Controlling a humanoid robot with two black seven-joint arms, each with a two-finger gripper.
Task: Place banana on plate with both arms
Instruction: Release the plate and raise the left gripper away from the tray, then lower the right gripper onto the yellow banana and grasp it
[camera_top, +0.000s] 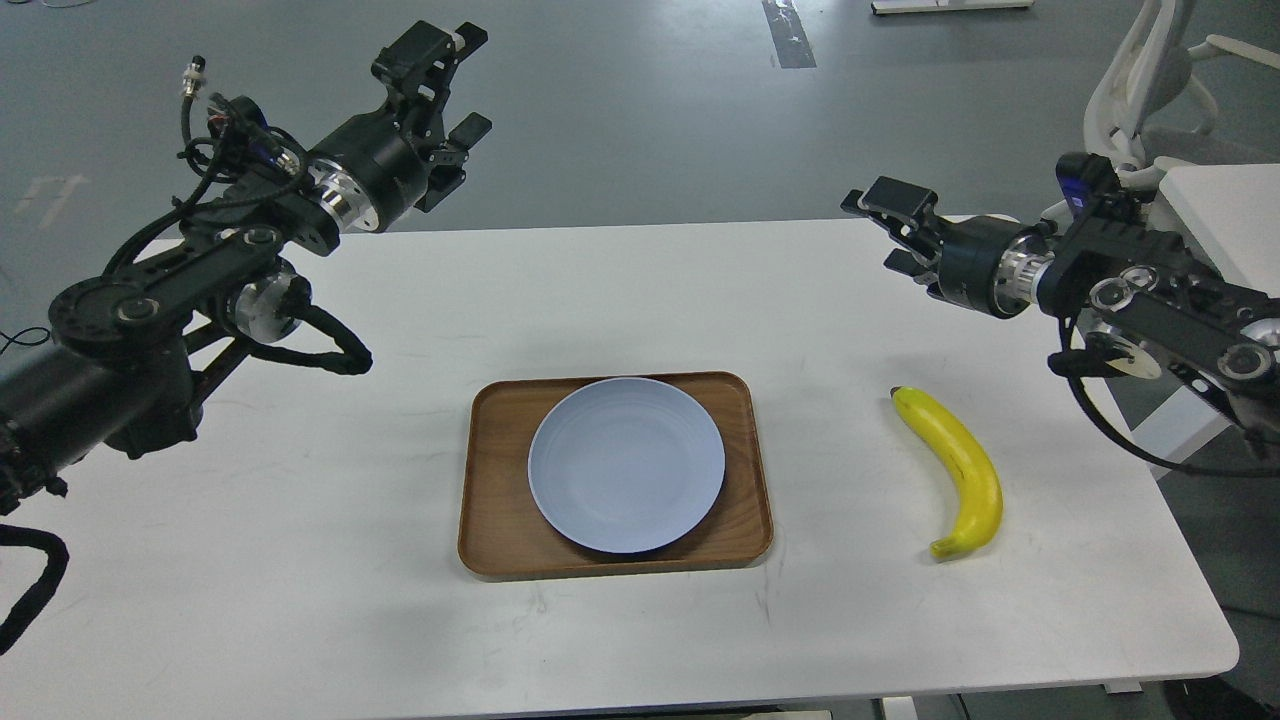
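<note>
Banana (955, 468) curved, smooth yellow; plate (626, 464) round, ringed.

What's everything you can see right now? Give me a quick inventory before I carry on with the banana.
banana: one, yellow with a dark tip, lying flat on the table to the right of the tray, untouched.
plate: one, pale blue, sitting inside the tray, nothing on it.
tray: one, brown wood, rectangular, middle of the table.
table: one, white, holding all of the above.
chair: one, white, partly in view behind the table at far right.
floor: grey, with a dark strip of tape at the top.
left gripper: one, black, open, raised above the far left of the table.
right gripper: one, black, open, raised at the far right, beyond the banana.
</note>
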